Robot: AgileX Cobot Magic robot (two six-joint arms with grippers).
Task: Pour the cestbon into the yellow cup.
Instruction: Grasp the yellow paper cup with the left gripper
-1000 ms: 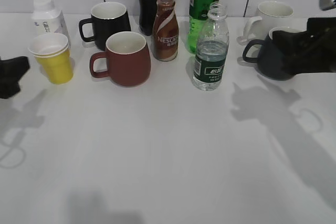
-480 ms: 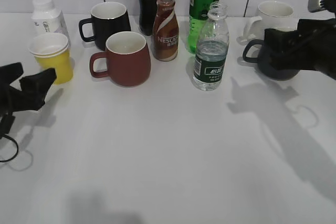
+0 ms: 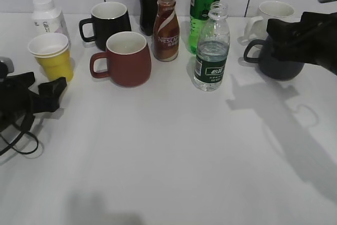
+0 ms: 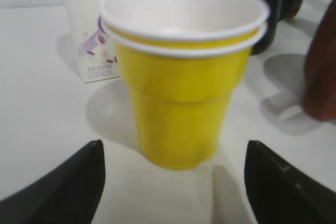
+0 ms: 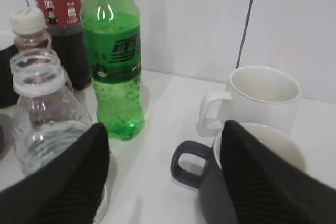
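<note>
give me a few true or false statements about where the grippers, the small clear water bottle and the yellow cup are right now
1. The small clear plastic water bottle with the dark green label stands upright with no cap. True.
2. The left gripper is shut on the small yellow cup with the white rim. False: its jaws are open, with the cup between and beyond the fingertips, not touched.
3. The right gripper holds the water bottle. False: it is open and holds nothing; the bottle is off to its left.
4. The dark red ceramic mug stands between the yellow cup and the water bottle in the exterior view. True.
5. The yellow cup lies on its side. False: it stands upright.
</note>
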